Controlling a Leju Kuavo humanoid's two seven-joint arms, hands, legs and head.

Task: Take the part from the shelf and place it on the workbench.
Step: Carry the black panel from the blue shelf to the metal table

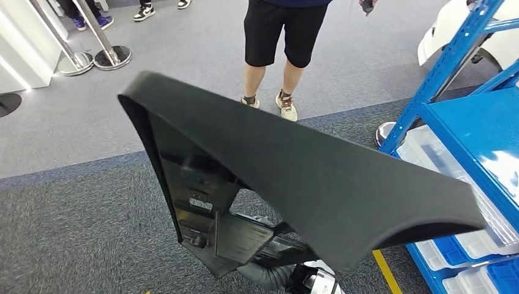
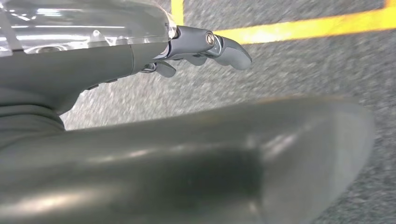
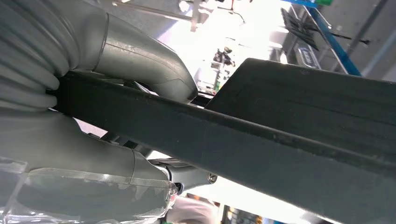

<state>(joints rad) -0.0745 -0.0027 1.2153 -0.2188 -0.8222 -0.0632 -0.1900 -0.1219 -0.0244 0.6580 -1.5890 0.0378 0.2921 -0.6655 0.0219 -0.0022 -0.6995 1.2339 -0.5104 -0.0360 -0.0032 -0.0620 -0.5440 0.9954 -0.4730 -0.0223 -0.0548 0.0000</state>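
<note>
A large black plastic part, long and curved with a ribbed inner side, is lifted in front of me over the grey carpet. My right hand holds it from below at its lower end. In the right wrist view the part runs across the picture, and my right hand clamps its edge between the thick thumb and the fingers underneath. My left hand hangs over the carpet with its fingers stretched out and holds nothing.
A blue shelf with clear plastic bins stands at the right. A person in black shorts stands ahead on the lighter floor. Metal stanchion posts are at the far left. Yellow floor tape runs beside the shelf.
</note>
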